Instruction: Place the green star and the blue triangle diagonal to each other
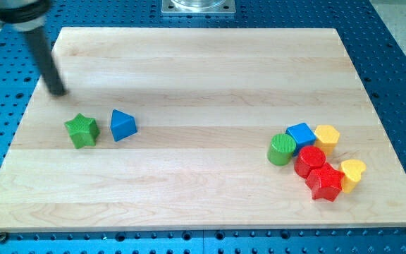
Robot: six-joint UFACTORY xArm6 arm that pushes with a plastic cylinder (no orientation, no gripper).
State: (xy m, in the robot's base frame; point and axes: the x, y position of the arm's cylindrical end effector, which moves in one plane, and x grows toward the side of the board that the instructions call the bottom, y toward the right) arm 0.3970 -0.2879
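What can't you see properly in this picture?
- The arm above my tip: cut off by the view's top-left corner, and its top is blurred.
- The grey metal base at the view's top: cut off by the edge.
- The red blocks in the right cluster: packed together, so their exact shapes and touching sides are hard to tell.
- The yellow block lower right: partly hidden behind a red one.

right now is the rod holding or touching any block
Nothing is held. My tip sits apart from the green star block and blue triangle block, toward the view's top left of them.
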